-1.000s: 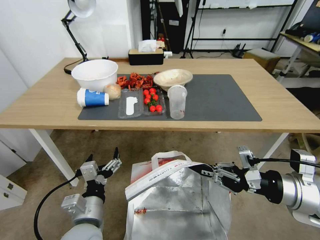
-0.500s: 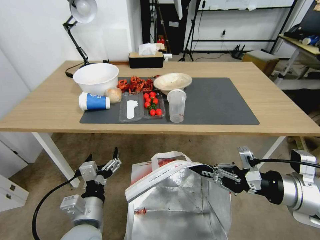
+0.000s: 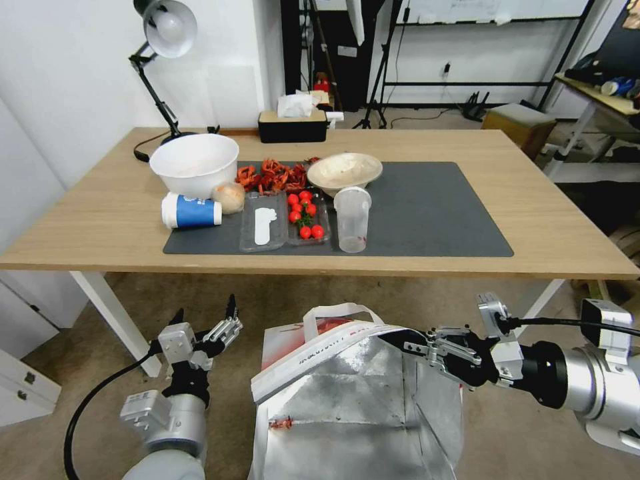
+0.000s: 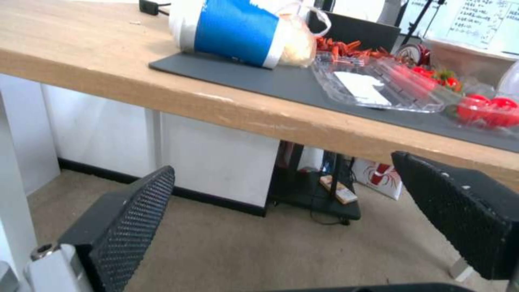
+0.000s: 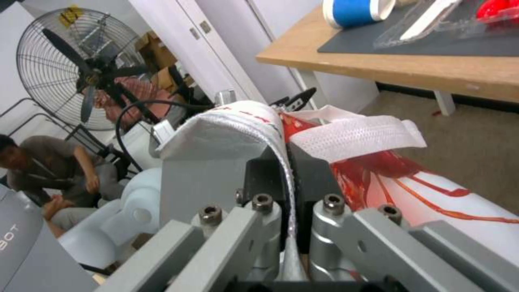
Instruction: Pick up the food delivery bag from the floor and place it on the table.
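Note:
The food delivery bag [image 3: 347, 400], red and white with a silver foil lining, hangs open-mouthed in front of the table's near edge. My right gripper [image 3: 400, 341] is shut on its white rim, and the right wrist view shows the rim [image 5: 254, 134] pinched between the dark pads beside a white strap handle [image 5: 357, 136]. My left gripper [image 3: 208, 320] stands open to the left of the bag, touching nothing; its two black fingers [image 4: 129, 219] frame the table edge. The table [image 3: 113, 220] has a light wood top and a dark grey mat [image 3: 427, 207].
On the mat's left half stand a white bowl [image 3: 195, 162], a lying blue cup [image 3: 191, 211], a clear cup [image 3: 352, 219], a tomato tray [image 3: 305, 215] and a beige bowl [image 3: 345, 170]. The mat's right half is bare. A tissue box [image 3: 292, 123] and lamp [image 3: 163, 40] stand behind.
The table and everything on it have slid down in the head view, so the camera has risen or tilted. Both grippers and the bag keep their places in the picture.

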Controlling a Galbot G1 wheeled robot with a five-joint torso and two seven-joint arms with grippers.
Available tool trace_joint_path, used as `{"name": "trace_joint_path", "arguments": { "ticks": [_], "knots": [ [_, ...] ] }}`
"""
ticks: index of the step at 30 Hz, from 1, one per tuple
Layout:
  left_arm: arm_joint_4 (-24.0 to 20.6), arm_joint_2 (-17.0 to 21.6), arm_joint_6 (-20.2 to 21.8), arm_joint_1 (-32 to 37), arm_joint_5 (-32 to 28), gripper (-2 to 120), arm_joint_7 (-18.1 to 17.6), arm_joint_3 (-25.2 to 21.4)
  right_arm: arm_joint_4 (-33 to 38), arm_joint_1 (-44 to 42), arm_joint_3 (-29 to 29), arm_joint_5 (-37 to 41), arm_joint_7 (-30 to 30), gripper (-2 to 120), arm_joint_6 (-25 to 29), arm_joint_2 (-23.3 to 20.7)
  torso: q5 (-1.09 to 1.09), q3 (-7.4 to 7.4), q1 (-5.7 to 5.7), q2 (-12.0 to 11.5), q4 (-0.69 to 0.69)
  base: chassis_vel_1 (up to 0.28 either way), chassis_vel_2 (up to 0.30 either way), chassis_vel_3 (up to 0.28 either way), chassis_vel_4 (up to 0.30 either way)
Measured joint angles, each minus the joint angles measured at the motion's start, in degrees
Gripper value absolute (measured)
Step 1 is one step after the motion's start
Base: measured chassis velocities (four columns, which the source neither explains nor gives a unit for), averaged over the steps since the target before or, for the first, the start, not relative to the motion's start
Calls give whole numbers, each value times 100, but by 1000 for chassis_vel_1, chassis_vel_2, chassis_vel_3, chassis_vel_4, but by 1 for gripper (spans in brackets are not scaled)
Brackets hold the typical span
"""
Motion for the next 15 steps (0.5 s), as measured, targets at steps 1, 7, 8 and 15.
{"name": "trace_joint_path", "arguments": {
  "ticks": [1, 7, 8, 15],
  "knots": [
    [0, 0, 0, 0, 0, 100, 0, 0, 0, 0, 0, 0, 0, 0, 0, 0, 0, 0, 0, 0, 0, 0, 0, 0, 0],
    [1, 3, -1, -12, 1, 100, 0, 1, -6, 1, -13, 2, -2, 0, 0, 5, 0, 104, 77, 182, 0, 0, 0, 0, 0],
    [1, 3, -1, -12, 1, 100, 0, 1, -6, 1, -13, 2, -2, 0, 0, 5, 0, 104, 77, 182, 0, 0, 0, 0, 0],
    [9, 9, -1, -19, -1, 100, -3, 2, -11, 3, -13, -2, -16, 0, 0, 2, 0, 222, 171, 392, 0, 0, 0, 0, 0]
  ]
}}
